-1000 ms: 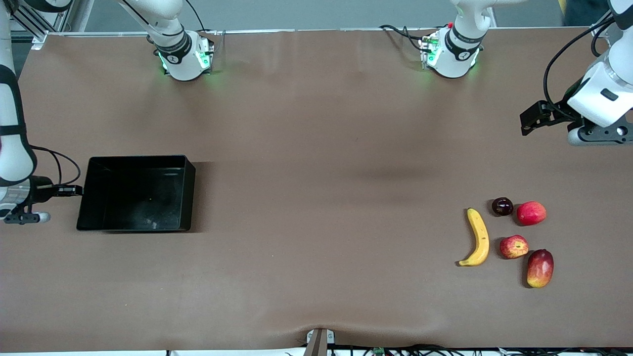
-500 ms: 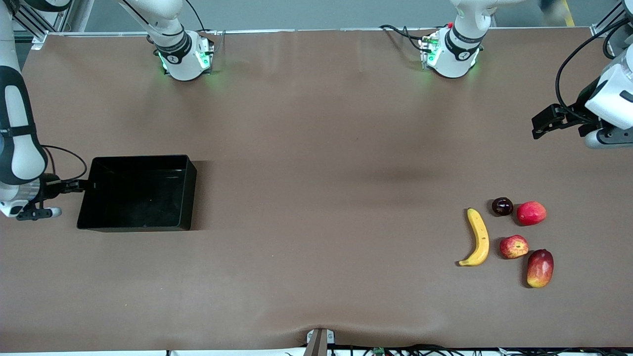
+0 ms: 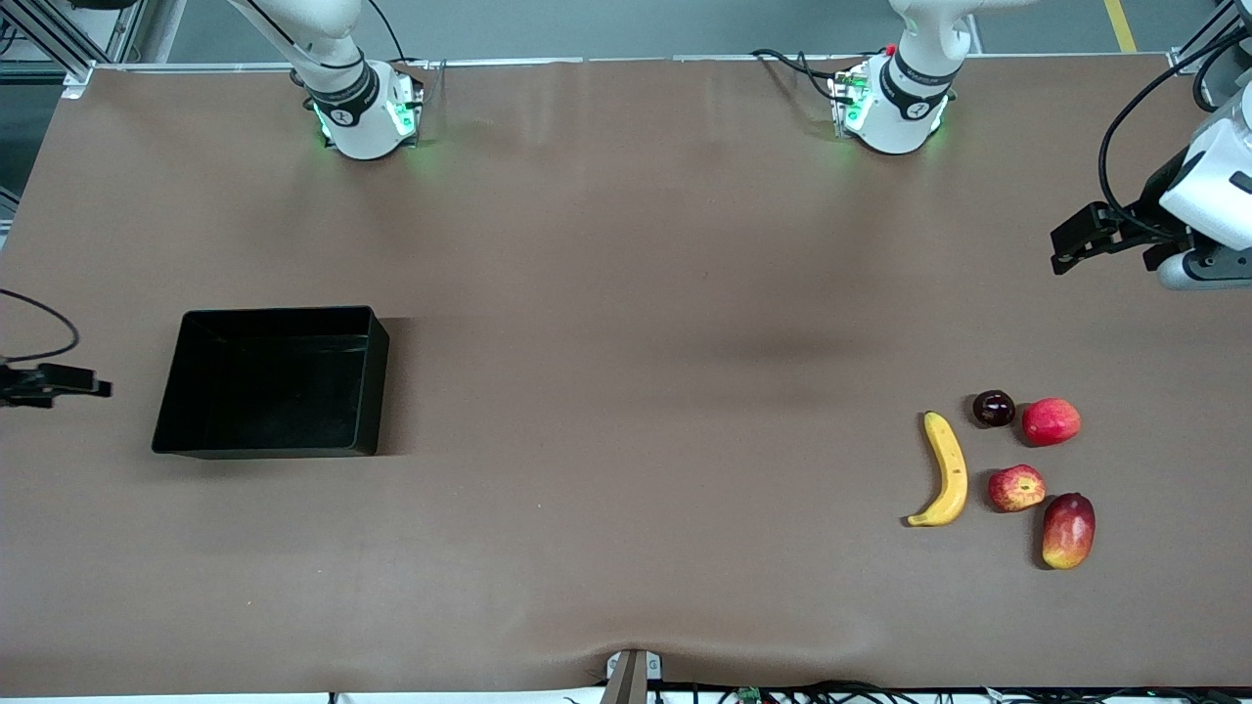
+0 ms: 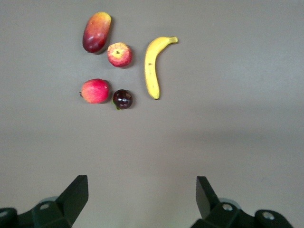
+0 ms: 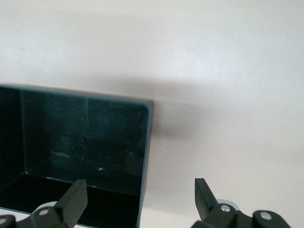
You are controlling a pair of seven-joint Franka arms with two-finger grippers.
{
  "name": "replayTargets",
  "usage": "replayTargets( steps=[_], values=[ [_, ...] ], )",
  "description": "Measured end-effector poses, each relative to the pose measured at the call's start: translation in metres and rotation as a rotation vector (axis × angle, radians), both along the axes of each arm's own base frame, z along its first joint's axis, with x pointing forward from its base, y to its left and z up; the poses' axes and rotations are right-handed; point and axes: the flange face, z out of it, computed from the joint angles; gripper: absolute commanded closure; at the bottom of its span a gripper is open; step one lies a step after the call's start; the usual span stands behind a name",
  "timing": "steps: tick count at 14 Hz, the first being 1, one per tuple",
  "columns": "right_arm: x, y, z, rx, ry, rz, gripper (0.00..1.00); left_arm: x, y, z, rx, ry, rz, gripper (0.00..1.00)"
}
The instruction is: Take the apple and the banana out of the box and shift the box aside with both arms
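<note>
The black tray (image 3: 274,391) lies empty toward the right arm's end of the table. It also shows in the right wrist view (image 5: 80,137). My right gripper (image 3: 93,387) is open beside the tray's outer end, with one tray corner between its fingers in the right wrist view (image 5: 138,195). The yellow banana (image 3: 947,469) and the streaked red apple (image 3: 1016,488) lie side by side toward the left arm's end. My left gripper (image 3: 1061,249) is open and empty over bare table. In its wrist view (image 4: 141,192) the banana (image 4: 153,66) and apple (image 4: 119,54) lie well ahead of it.
A red-and-yellow mango (image 3: 1068,530) lies nearer the camera than the apple. A pinkish-red round fruit (image 3: 1050,421) and a small dark round fruit (image 3: 993,408) lie farther from it. The arms' bases (image 3: 367,112) stand along the table's back edge.
My right arm has drawn back from the tray's end, toward the table's edge. My left gripper shifted toward its own end of the table, then held still. Tray and fruits have not moved.
</note>
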Motion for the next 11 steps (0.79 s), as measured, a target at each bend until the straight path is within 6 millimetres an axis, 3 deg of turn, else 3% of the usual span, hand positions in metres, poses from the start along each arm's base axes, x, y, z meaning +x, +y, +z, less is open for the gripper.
replayTargets(
  steps=[3,7,9,11],
  values=[
    [0.021,0.046,0.047,-0.029,-0.031,0.082,0.0,0.001,-0.001,0.0,-0.009,-0.003,0.001,0.0],
    [0.033,0.13,0.073,-0.049,0.026,-0.024,0.0,0.002,0.0,0.003,-0.011,-0.015,0.001,0.0],
    [0.032,0.172,0.101,-0.061,0.009,-0.099,0.0,0.002,0.001,0.008,-0.012,-0.025,0.003,0.0],
    [0.017,0.216,0.144,-0.074,-0.009,-0.153,0.0,0.002,-0.001,0.012,-0.012,-0.032,0.002,0.0]
  ],
)
